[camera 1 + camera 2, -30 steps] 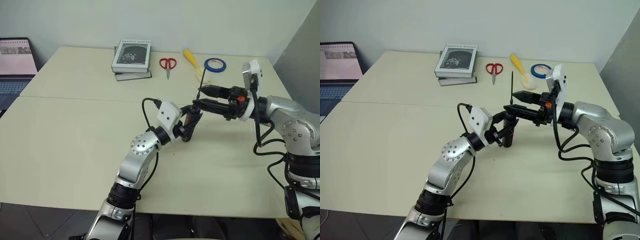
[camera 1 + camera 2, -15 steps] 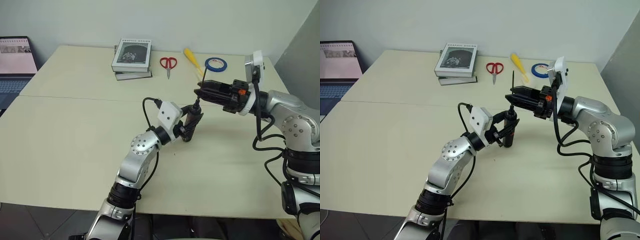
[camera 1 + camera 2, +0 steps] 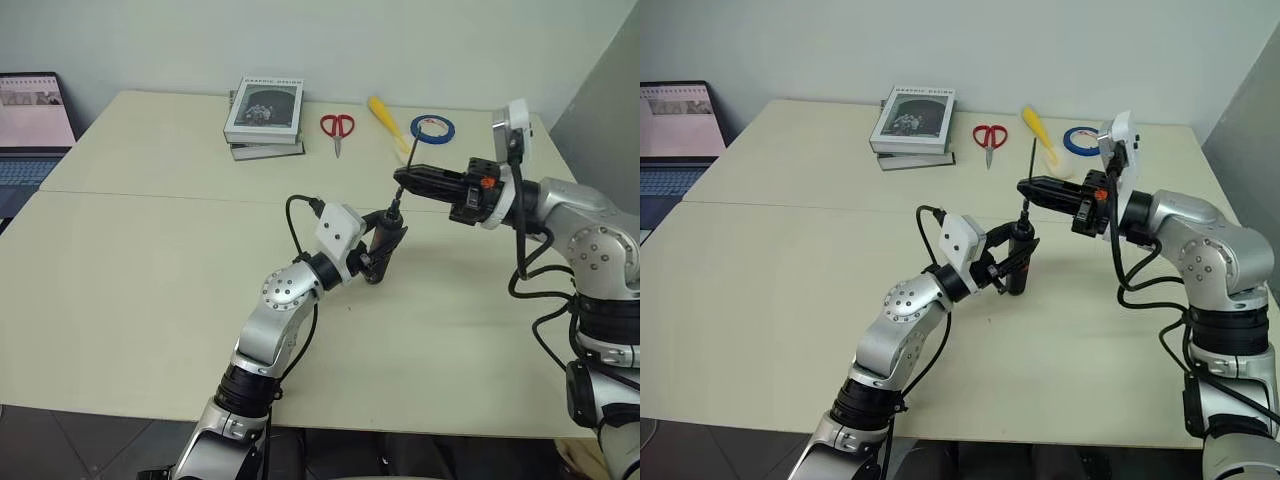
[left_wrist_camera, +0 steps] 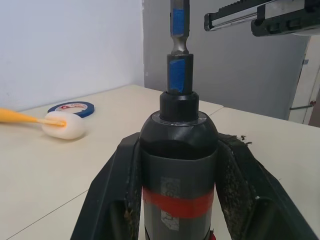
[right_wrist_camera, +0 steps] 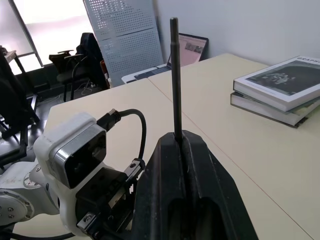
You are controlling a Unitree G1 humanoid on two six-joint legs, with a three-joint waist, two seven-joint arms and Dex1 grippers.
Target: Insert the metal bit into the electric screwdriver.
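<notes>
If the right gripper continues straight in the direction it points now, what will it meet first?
Likely nothing: past the right gripper, shut on the thin dark grey metal bit, lies only bare beige table below its line, though depth is unclear.

pale cream counter (image 3: pixel 150 300) spreads before me, a seam running across it, against a plain pale wall (image 3: pixel 330 40). a grey panel (image 3: pixel 600 110) stands at my right. behind, a perforated grey board (image 5: pixel 125 35) and dark chairs (image 5: pixel 75 70) near a bright window (image 5: pixel 50 12).

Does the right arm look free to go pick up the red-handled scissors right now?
Probably not yet: the right gripper is shut on the thin metal bit, so it cannot take the red-handled scissors, though bare tabletop lies around them.
</notes>
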